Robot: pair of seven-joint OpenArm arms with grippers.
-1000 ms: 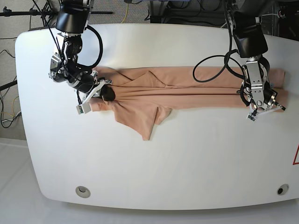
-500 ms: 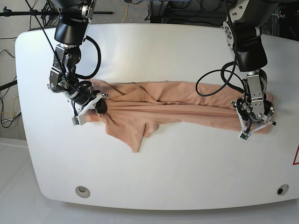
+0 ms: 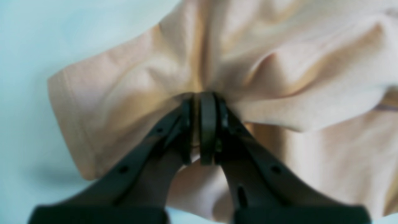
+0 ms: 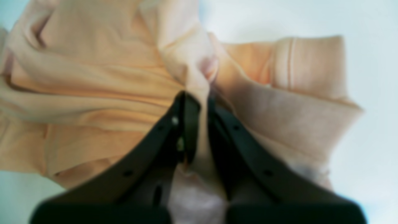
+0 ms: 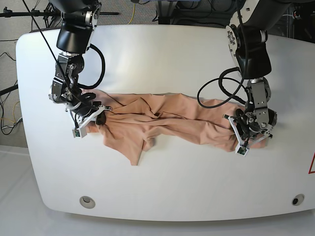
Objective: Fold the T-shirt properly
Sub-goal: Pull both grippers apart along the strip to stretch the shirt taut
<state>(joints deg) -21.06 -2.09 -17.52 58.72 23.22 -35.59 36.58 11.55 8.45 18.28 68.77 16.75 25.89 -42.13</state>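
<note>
The peach T-shirt [image 5: 167,118] lies stretched in a wrinkled band across the middle of the white table [image 5: 162,54], one sleeve flap pointing at the near edge. My right gripper [image 5: 99,118] is at the shirt's left end in the base view and is shut on a bunch of cloth. Close up, the right gripper [image 4: 199,105] pinches a fold of T-shirt [image 4: 93,77] between black fingers [image 4: 188,124]. My left gripper [image 5: 258,133] holds the right end. Its wrist view shows the left gripper [image 3: 200,102] shut on gathered T-shirt [image 3: 279,62] near a hemmed edge.
Two round grommets sit near the table's front edge, one on the left [image 5: 87,201] and one on the right [image 5: 297,199]. Black cables [image 5: 216,88] loop from the left arm over the shirt. A red mark [image 5: 312,164] shows at the right edge.
Both grippers have moved toward the table's near edge, dragging the shirt with them. The cloth now lies lower on the table and sags more between the two grips.
</note>
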